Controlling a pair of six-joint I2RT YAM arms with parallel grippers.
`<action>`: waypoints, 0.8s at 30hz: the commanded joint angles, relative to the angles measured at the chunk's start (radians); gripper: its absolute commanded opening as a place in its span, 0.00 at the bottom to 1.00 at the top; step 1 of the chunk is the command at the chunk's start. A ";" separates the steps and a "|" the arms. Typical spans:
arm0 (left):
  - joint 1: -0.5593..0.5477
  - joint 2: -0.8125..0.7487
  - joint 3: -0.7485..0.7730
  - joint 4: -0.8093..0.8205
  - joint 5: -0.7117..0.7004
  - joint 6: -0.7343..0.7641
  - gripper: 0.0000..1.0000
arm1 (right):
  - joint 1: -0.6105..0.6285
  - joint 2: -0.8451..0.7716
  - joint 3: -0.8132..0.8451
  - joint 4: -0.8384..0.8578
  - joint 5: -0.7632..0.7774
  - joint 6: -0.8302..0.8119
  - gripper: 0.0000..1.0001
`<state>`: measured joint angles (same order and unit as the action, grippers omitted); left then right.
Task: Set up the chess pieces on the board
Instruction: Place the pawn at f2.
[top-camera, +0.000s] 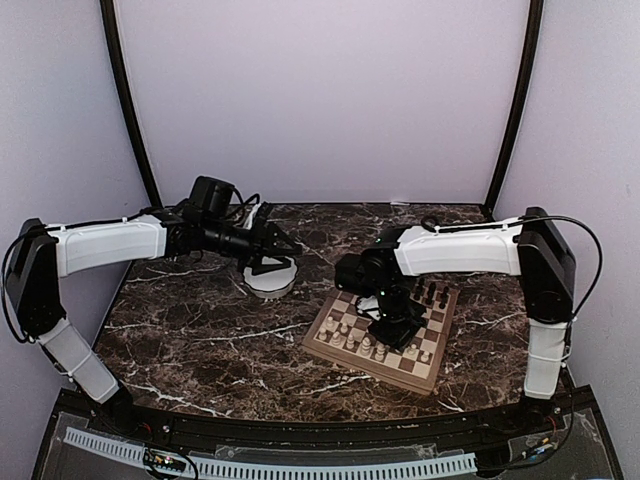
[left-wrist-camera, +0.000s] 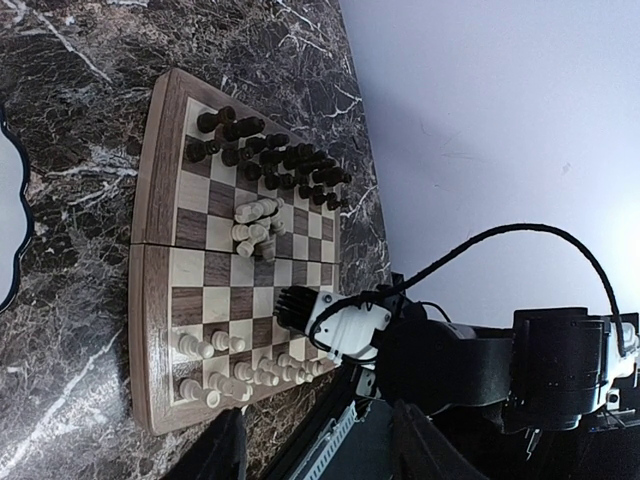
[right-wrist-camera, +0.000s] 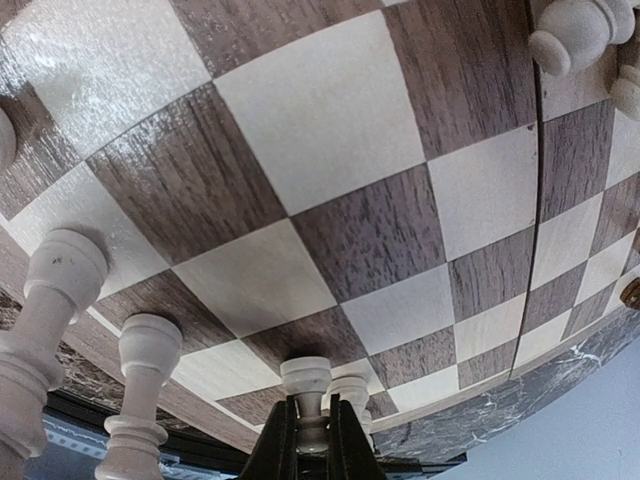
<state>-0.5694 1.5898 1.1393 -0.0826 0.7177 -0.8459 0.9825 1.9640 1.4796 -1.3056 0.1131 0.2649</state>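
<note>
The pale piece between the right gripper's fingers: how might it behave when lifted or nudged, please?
The pale piece looks tall and slim, so it probably tips easily if nudged. Its round turned profile suggests it would roll once toppled.

White bowl (top-camera: 268, 286) (scalloped rim) on marble table (top-camera: 200, 340).

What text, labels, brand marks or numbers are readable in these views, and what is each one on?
None readable in any view.
The board shows no letters or numbers on its rim; the chess pieces are unmarked; the white arm covers show no legible brand.
</note>
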 joint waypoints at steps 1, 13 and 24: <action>0.005 0.009 0.008 0.021 0.020 -0.004 0.52 | 0.008 0.032 0.019 0.021 0.022 -0.011 0.09; 0.005 0.034 0.020 0.020 0.038 -0.002 0.52 | 0.008 0.044 0.034 0.024 0.024 -0.023 0.12; 0.005 0.057 0.054 0.003 0.049 0.007 0.52 | 0.008 0.006 0.114 -0.017 0.028 -0.010 0.25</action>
<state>-0.5694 1.6466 1.1511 -0.0780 0.7456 -0.8490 0.9833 1.9938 1.5352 -1.2987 0.1287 0.2436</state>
